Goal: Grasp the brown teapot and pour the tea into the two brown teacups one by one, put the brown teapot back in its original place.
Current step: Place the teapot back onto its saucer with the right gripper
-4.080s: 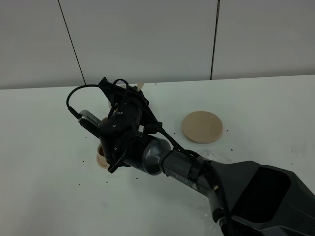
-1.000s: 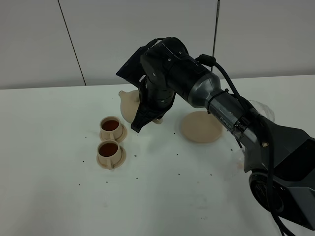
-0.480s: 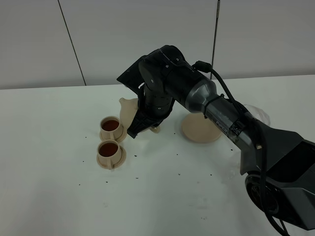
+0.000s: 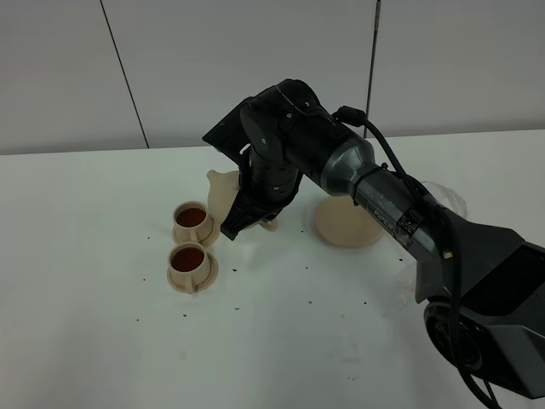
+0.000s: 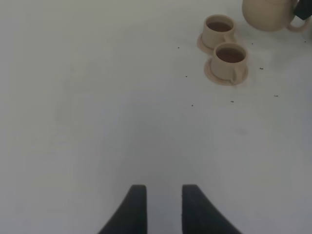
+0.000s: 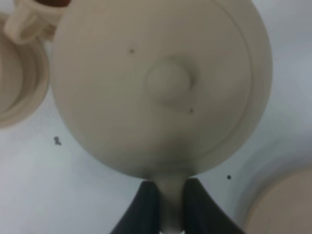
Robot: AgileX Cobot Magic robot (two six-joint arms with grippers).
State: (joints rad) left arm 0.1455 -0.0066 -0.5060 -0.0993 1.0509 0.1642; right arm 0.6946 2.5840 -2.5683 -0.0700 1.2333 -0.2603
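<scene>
White tabletop (image 4: 94, 341) with grey wall panels behind it, that's the setup from the high camera. Little dark specks are scattered over the surface. The right arm reaches across toward the left side, and its bulky black wrist hides most of the brown teapot (image 4: 223, 189), which hangs above the table just beside the far one of the two brown teacups (image 4: 192, 223). Only the spout side of the pot and a bit of the handle peek out. Both cups sit on their small saucers, the nearer cup (image 4: 188, 264) right next to the other, and both have dark tea in them. The big flat saucer (image 4: 351, 223) lies to the right of the pot and has nothing on it.

Left wrist view: the left gripper (image 5: 160, 207) hovers over bare table with its two dark fingers parted and nothing between them. The cups (image 5: 229, 58) are well apart from it, and the teapot (image 5: 268, 13) is at the picture's edge.

Right wrist view: looking straight down on the teapot's lid knob (image 6: 168, 80). The right gripper (image 6: 169, 204) has its fingers squeezed onto the teapot's handle (image 6: 169, 192). A cup saucer (image 6: 17, 92) shows on one side and the big saucer's rim (image 6: 285, 204) in a corner.
</scene>
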